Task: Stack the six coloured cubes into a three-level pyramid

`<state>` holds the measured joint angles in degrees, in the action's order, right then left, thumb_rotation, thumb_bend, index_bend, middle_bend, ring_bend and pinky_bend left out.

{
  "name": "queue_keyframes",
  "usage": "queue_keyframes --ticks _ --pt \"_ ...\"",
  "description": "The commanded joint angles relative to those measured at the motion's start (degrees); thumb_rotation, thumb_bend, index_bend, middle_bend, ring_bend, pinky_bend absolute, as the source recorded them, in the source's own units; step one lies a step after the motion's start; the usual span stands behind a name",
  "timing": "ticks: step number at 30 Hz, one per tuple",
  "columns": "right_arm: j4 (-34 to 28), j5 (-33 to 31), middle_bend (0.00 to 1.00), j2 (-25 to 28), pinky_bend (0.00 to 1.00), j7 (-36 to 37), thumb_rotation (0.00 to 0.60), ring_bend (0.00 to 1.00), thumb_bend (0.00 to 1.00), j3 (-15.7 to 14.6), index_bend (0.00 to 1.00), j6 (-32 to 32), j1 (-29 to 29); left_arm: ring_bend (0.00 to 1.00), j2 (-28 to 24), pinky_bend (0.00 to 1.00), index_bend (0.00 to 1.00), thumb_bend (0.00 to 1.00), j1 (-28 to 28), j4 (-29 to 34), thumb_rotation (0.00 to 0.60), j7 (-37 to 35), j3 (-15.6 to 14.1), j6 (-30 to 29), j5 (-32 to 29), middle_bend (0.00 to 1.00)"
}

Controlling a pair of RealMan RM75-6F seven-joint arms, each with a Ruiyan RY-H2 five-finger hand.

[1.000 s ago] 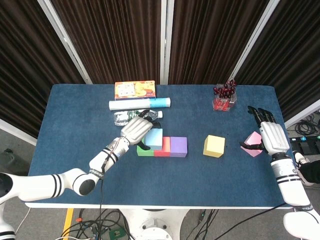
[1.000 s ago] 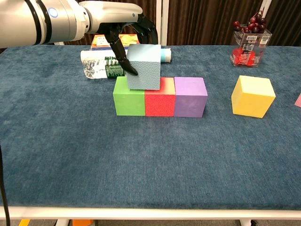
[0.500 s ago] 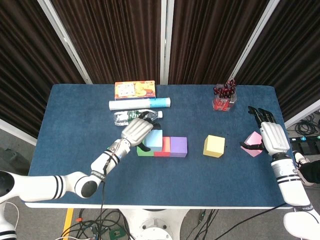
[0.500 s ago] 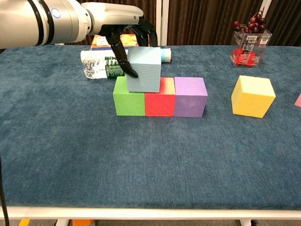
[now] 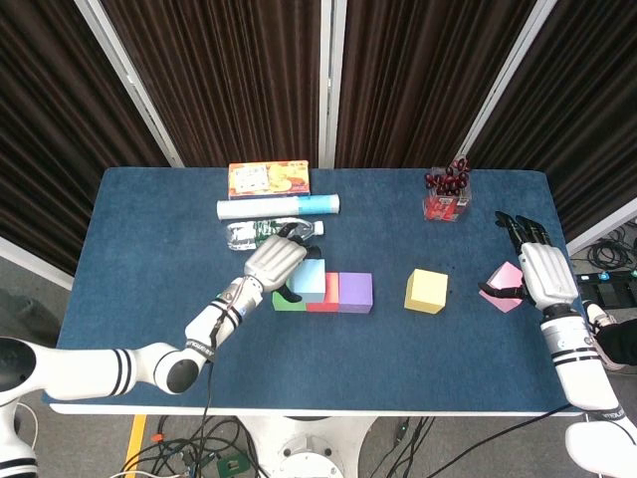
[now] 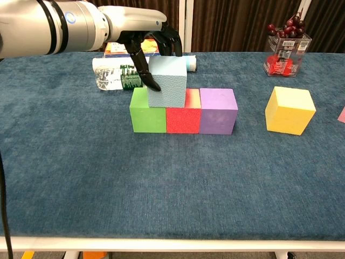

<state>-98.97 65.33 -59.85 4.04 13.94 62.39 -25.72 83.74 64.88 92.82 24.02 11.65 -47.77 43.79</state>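
Cubes: your base row of green [image 6: 147, 111], red [image 6: 183, 113] and purple [image 6: 218, 110] is set on the tabletop [image 6: 161, 183]. Your left robot hand [image 6: 153, 40] grips the blue cube [image 6: 167, 82] over the green-red seam. Yellow [image 6: 290, 109] remains loose; your right robot hand [image 5: 542, 271] hovers open over pink [image 5: 507, 286].

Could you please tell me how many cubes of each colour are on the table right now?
Green cube: 1
Red cube: 1
Purple cube: 1
Light blue cube: 1, held by the left robot hand over the green and red ones
Yellow cube: 1
Pink cube: 1, under the right robot hand
Total: 6 cubes
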Motion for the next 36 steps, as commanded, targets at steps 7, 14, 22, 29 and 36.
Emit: queue_keyframes --ticks 7,14,22,29,36 --pt "0.3 0.0 0.14 -0.1 0.00 0.3 0.600 0.00 0.02 0.1 0.00 -0.2 -0.1 0.24 -0.3 0.04 0.33 0.11 0.4 0.1 0.600 0.2 -0.2 0.2 -0.7 0.47" --pt "0.4 0.1 0.14 -0.1 0.00 0.3 0.600 0.00 0.02 0.0 0.00 -0.3 -0.1 0.24 0.0 0.04 0.32 0.11 0.6 -0.2 0.600 0.4 -0.6 0.1 -1.0 0.45" --pt "0.6 0.3 0.14 -0.2 0.00 0.6 0.600 0.00 0.02 0.1 0.00 -0.4 -0.2 0.24 0.1 0.04 0.25 0.11 0.6 0.0 0.600 0.5 -0.7 -0.4 -1.0 0.38" --pt "0.6 0.2 0.14 -0.1 0.00 0.7 0.600 0.00 0.04 0.0 0.00 -0.4 -0.1 0.22 -0.5 0.04 0.22 0.11 0.7 0.7 0.600 0.7 -1.1 0.1 -1.3 0.31" --pt "0.5 0.5 0.14 0.0 0.00 0.9 0.600 0.00 0.04 0.0 0.00 -0.2 0.1 0.19 -0.7 0.04 0.19 0.10 0.9 1.6 0.600 1.5 -1.2 -0.6 -2.2 0.24"
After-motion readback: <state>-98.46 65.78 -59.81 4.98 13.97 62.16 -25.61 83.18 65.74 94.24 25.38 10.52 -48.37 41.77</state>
